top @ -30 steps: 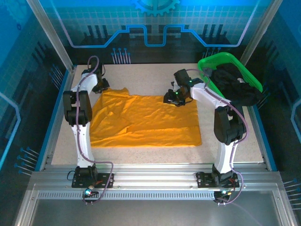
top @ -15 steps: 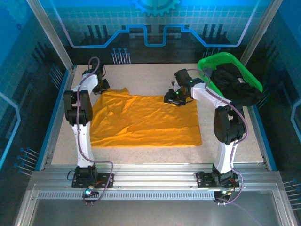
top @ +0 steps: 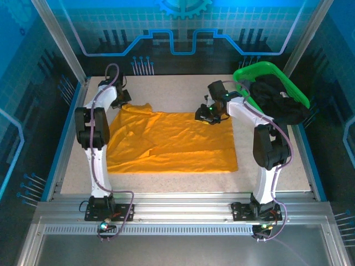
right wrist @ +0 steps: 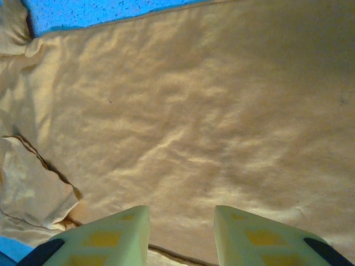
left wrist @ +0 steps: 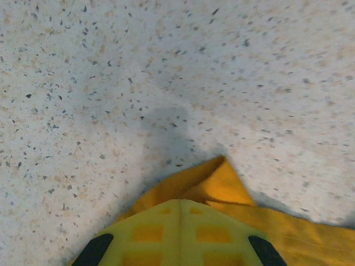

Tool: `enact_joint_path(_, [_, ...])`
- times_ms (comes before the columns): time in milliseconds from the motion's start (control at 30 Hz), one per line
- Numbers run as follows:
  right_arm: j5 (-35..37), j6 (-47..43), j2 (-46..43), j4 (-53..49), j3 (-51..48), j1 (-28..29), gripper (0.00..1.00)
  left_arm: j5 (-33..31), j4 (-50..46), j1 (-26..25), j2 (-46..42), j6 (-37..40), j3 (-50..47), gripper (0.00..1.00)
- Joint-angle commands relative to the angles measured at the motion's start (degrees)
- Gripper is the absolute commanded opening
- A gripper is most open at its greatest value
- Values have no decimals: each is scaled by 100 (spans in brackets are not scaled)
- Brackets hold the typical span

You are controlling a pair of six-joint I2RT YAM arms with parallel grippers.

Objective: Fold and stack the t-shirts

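Change over the last second: left gripper has crept a little rightward, away from the far-left corner of the counter; right gripper has edged slightly rightward and farther from the arm bases. The outline of the t-shirt looks the same as before. Reading: small tugs and repositioning at the far hem, so the cloth is probably still being flattened and no fold has begun.

Item 1, t-shirt: count one. Orange-yellow, spread nearly flat in the middle of the counter between the two arms, with light creases and a low ridge running across its near part. Nothing is folded and no stack has been started.

Item 2, left gripper: count one. At the shirt's far-left corner. In the left wrist view the fingers are pressed together and a point of orange cloth comes out from under their tips, so the corner appears to be pinched between them.

Item 3, right gripper: count one. Over the shirt's far-right edge. In the right wrist view the fingers stand apart above rumpled cloth, holding nothing.

Item 4, basket: count one. Green, at the far right of the counter, well apart from the shirt.

Item 5, dark clothes: one heap inside the basket; the number of pieces cannot be told
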Motion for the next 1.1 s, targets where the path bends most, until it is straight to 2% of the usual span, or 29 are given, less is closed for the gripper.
enact_joint_path(0, [-58,28,136,-37,118,-105,36,-82,61,-84,-441,-144,-220,0])
enact_joint_path(267, [391,210,296,-125,333,-329,34,27,257,-146,-864,-336,-704,0])
enact_joint_path(467, [1859,524,873,-748,1023,-561,35,287,454,-172,-1222,-556,-1036,0])
enact_joint_path(733, [3048,727,1937,-1497,2307,-858,37,1027,783,-164,-1612,-1073,-1356,0])
enact_joint_path(1067, [3271,2,2149,-1176,2155,-1097,39,1638,1023,-133,-1730,-1468,-1397,0])
